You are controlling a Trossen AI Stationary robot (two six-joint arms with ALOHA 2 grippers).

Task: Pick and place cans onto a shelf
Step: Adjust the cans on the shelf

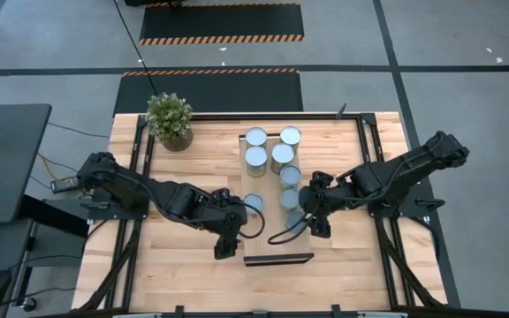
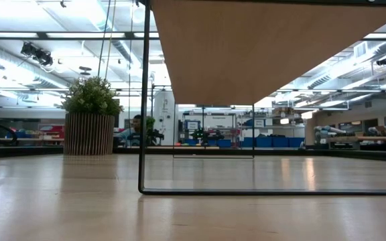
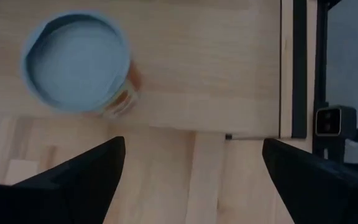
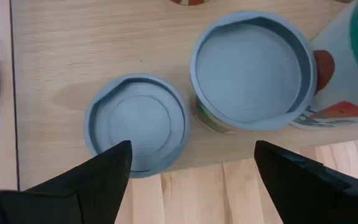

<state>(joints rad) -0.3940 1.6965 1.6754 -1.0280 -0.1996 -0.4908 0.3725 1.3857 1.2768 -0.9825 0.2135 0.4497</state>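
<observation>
**Cans line the shelf as both grippers hang open above it**

Cans stand upright on the shelf (image 1: 268,181), a light-wood plank raised on a dark frame over the middle of the table (image 1: 360,256). Eight pale round tops show from above: four grouped at the far end (image 1: 269,148), three more in a row along the plank's right side (image 1: 290,186), and one can (image 1: 254,204) alone near the front left corner.

The left gripper (image 1: 228,240) sits low and left of the plank's front corner, its fingers (image 3: 82,180) spread wide with nothing between them; its wrist camera looks down on the lone can (image 3: 76,62) near the shelf's edge. The right gripper (image 1: 310,217) hangs at the plank's right side near the front, jaws likewise wide and empty. Its wrist view shows two cans (image 4: 194,99) standing close side by side on the wood just ahead of its fingers (image 4: 92,177), with part of a third at the frame's edge.

A potted plant (image 1: 170,120) stands at the table's far left corner. From table height, only the plank's underside (image 2: 260,47) and a frame leg (image 2: 143,100) are seen; a person (image 2: 135,127) sits in the room beyond.
</observation>
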